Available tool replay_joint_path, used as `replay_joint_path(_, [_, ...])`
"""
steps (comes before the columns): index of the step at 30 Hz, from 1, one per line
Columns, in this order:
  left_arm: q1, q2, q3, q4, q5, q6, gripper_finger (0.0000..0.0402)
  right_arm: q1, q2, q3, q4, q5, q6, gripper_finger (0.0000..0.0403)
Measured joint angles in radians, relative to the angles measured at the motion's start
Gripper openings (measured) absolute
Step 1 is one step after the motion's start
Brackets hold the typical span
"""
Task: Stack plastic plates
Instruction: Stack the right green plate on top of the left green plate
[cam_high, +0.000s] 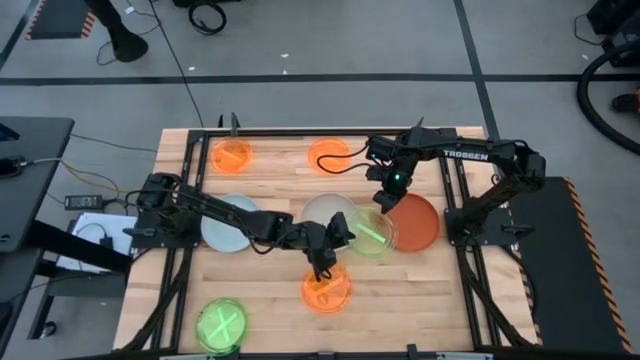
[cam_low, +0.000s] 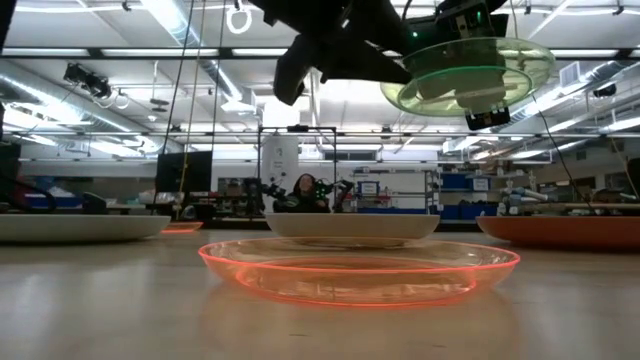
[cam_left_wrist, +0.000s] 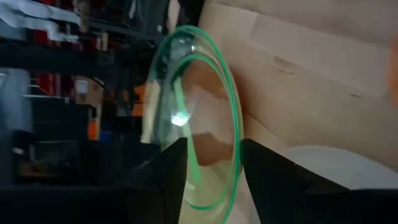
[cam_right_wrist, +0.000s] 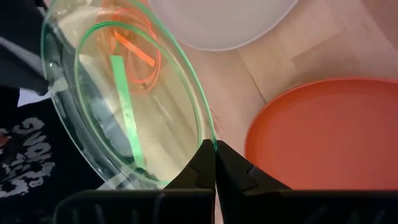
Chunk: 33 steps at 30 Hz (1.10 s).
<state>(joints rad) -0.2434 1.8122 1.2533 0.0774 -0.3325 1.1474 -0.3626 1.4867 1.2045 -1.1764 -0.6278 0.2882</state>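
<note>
A small translucent green plate hangs in the air over the table's middle, between both grippers. My right gripper is shut on its rim. My left gripper is open, with one finger on either side of the plate's opposite rim. Below, an orange translucent plate rests flat on the wood. The off-white plate, the rust-red plate and the pale blue plate lie flat nearby. My right gripper pinches the green plate's rim between its two fingertips, coming from above on the plate's far right side. The plate is lifted clear and sits nearly level. My left gripper: its fingers flank the plate's left rim, and I cannot tell whether they touch it.
Two more orange plates lie near the far edge, and a green one sits at the near left corner. My left arm reaches across the pale blue plate. A black frame borders the table's sides.
</note>
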Motion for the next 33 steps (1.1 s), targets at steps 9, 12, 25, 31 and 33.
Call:
replay_joint_path(9, [0.004, 0.0, 0.0, -0.04, 0.054, -0.065, 0.0127, 0.0, 0.0, 0.0, 0.016, 0.007, 0.0, 0.0005])
replay_joint_path(12, [0.021, 0.0, 0.0, -0.045, 0.078, -0.086, 0.0113, 0.003, 0.0, 0.0, 0.017, 0.009, 0.003, 0.0005])
replay_joint_path(25, [0.025, 0.0, 0.0, -0.04, 0.1, -0.104, 0.0023, 0.004, 0.0, 0.0, 0.036, 0.003, -0.037, 0.0005])
replay_joint_path(31, [0.025, 0.0, 0.0, -0.044, 0.1, -0.04, 0.0008, 0.003, 0.0, 0.0, 0.036, 0.005, -0.037, 0.0006])
replay_joint_path(33, [0.021, 0.0, 0.0, -0.046, 0.097, -0.02, 0.0008, 0.003, 0.0, 0.0, 0.045, 0.006, -0.036, 0.0011])
